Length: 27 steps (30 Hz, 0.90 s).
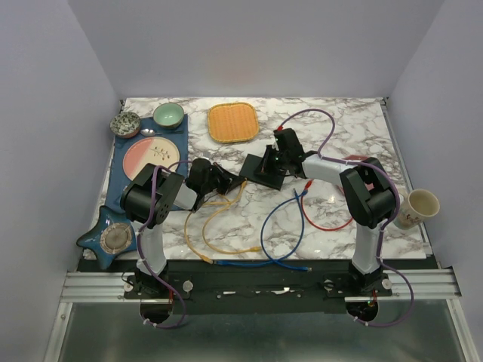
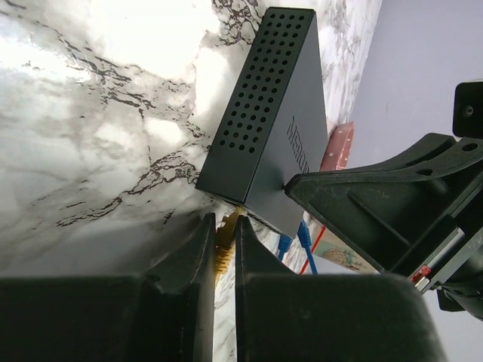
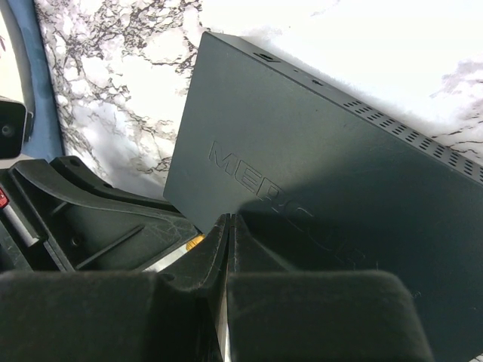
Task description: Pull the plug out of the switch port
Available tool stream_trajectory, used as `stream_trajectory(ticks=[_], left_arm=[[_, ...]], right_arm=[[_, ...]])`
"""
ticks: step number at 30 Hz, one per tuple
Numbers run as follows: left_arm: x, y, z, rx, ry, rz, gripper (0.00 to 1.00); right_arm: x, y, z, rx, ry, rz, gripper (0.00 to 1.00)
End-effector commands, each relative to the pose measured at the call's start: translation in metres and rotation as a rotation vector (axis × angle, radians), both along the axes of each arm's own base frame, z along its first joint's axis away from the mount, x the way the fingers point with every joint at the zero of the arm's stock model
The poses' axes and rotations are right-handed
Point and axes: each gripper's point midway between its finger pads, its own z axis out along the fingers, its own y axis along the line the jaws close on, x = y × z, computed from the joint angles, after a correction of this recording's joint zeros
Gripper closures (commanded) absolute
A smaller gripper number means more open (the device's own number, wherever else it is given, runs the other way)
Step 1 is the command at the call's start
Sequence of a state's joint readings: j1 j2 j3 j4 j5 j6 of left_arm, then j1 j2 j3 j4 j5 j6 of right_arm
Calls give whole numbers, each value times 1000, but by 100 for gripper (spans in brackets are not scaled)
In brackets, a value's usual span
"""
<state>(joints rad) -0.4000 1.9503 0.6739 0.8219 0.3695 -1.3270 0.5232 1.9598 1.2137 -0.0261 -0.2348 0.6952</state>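
Left gripper (image 2: 224, 226) is pinching the yellow plug (image 2: 223, 253) between narrow jaws, right where the plug is sitting in the switch (image 2: 264, 136), presumably readying a pull. That switch is lying just beyond this gripper, at its 1 o'clock. Right gripper (image 3: 229, 226), closed tight, is bearing down on the switch's top from its 2 o'clock side, likely bracing it against the tug.

switch (image 2: 294, 143): smooth matt black casing, perforated side; desk (image 2: 98, 113): glossy marble-look top, dark veins; left end effector (image 2: 224, 223): matt black moulded plastic; plug (image 2: 222, 256): yellow plastic, slight sheen; mat (image 1: 233, 122): woven, straw-like
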Motion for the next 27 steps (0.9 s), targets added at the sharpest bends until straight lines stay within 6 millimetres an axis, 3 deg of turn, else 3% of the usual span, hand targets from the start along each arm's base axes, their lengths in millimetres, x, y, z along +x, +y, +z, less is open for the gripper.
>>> stream_trajectory(ticks=[1, 12, 27], left_arm=[[-12, 3, -28, 58, 72, -15, 100], [-21, 4, -29, 50, 70, -40, 100], [-52, 12, -31, 60, 88, -86, 100]], right_arm=[[-23, -16, -33, -70, 104, 1, 92], [-21, -15, -30, -70, 93, 0, 92], [-16, -14, -28, -68, 83, 2, 92]])
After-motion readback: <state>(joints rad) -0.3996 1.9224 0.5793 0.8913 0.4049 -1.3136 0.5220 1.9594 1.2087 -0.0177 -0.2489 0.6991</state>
